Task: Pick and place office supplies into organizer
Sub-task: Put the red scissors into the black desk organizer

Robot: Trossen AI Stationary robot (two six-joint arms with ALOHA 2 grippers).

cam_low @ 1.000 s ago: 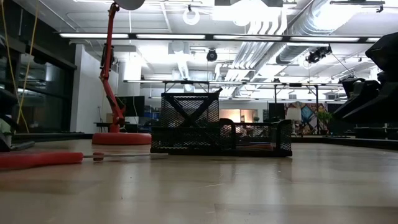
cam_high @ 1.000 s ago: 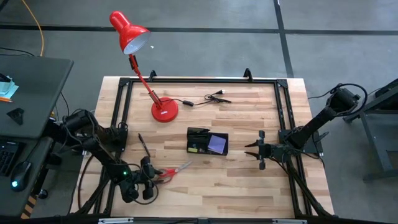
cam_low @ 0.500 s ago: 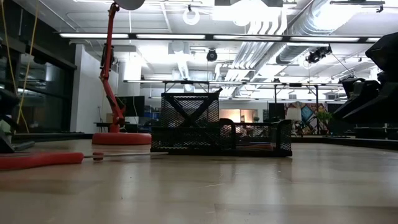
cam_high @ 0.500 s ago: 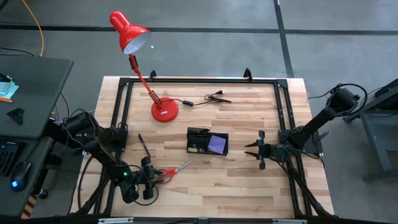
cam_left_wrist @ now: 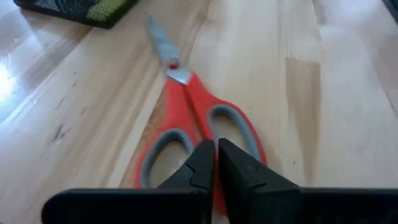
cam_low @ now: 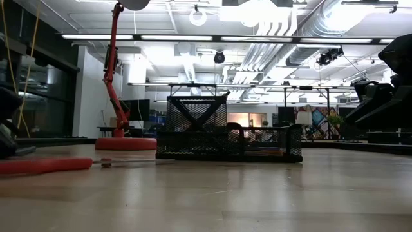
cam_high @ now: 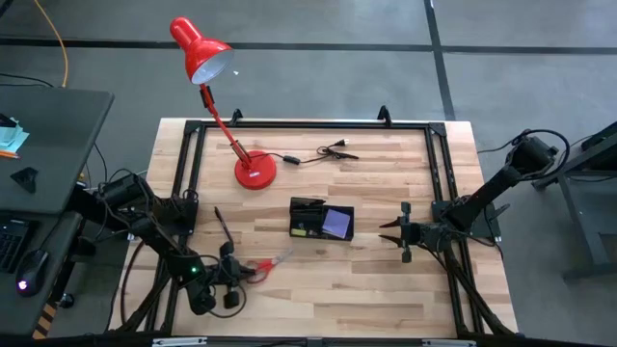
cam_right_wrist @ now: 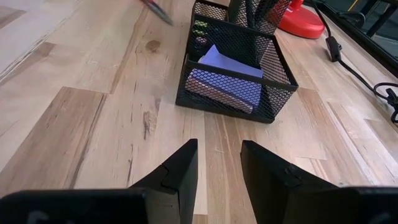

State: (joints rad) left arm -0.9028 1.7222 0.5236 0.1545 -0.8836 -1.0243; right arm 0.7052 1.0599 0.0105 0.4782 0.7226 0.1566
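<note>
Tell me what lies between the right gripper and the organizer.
Nothing: in the right wrist view only bare wooden table separates the open right gripper from the mesh organizer. The high view shows the same bare stretch.

no readable text, labels, or signs

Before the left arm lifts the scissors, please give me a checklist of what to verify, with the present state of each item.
1. Left pincer closed on the scissors handle: ok, its fingers are together at the red handle.
2. Firm grip: cannot tell.
3. Scissor blades shut: ok.
4. Table free between the scissors and the organizer: ok; the black pen lies to the side.
5. Room in the organizer: cannot tell; a purple pad fills one compartment.
6. Right pincer out of the way: ok, open, waiting right of the organizer.
</note>
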